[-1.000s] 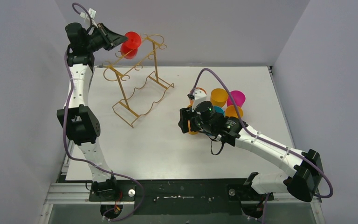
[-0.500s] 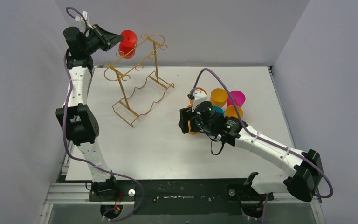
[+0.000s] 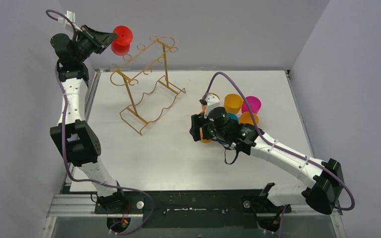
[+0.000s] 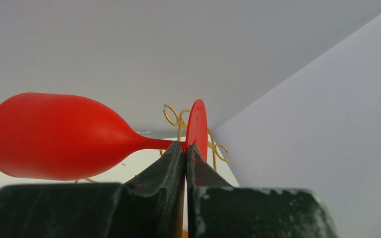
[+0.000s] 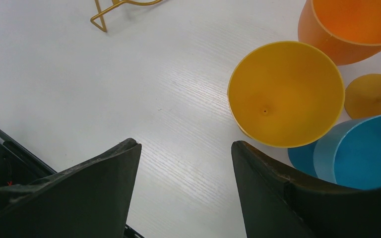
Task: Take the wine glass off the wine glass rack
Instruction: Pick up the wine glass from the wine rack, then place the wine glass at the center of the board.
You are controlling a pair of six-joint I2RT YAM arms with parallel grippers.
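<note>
the left tool [image 4: 185, 148] was clamped shut on the stem of the red wine glass [image 4: 54, 136], which lay sideways in the air, just left of the wine glass rack [image 3: 146, 82] and apart from it (so the lift-off looked done). only setting it down seemed left. the right tool [image 5: 186, 148] hung wide and empty above the tabletop [image 3: 168, 158], near a yellow cup [image 5: 285, 94].

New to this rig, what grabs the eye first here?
The red wine glass, pinched at its stem by the shut left claw, is held high at far left, apparently clear of the gold wine glass rack. Then the cluster of bright cups at right centre, with the right claw open and empty beside them.
</note>
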